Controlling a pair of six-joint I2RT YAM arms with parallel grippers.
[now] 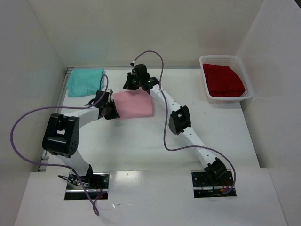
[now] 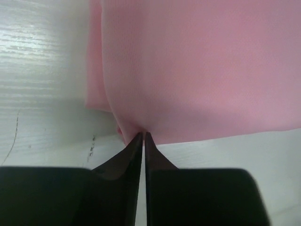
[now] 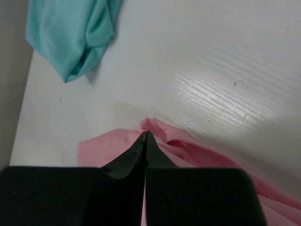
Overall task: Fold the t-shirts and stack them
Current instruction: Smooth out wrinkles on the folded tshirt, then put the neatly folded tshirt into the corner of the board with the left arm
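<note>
The light pink t-shirt (image 1: pixel 135 103) lies folded into a rectangle at the middle of the table. My left gripper (image 1: pixel 111 111) is at its near left corner, jaws shut with the tips pinching the cloth edge (image 2: pixel 143 134). My right gripper (image 1: pixel 133 81) is at its far left corner, jaws shut on a bunched fold of pink cloth (image 3: pixel 146 133). The teal t-shirt (image 1: pixel 84 81) lies folded at the back left and also shows in the right wrist view (image 3: pixel 70 33). The red t-shirt (image 1: pixel 223 80) lies in a white basket (image 1: pixel 244 96) at the back right.
White walls close in the table on the left, back and right. The left arm's purple cable (image 1: pixel 28 117) loops out over the left side. The right arm (image 1: pixel 181 120) stretches diagonally across the middle of the table.
</note>
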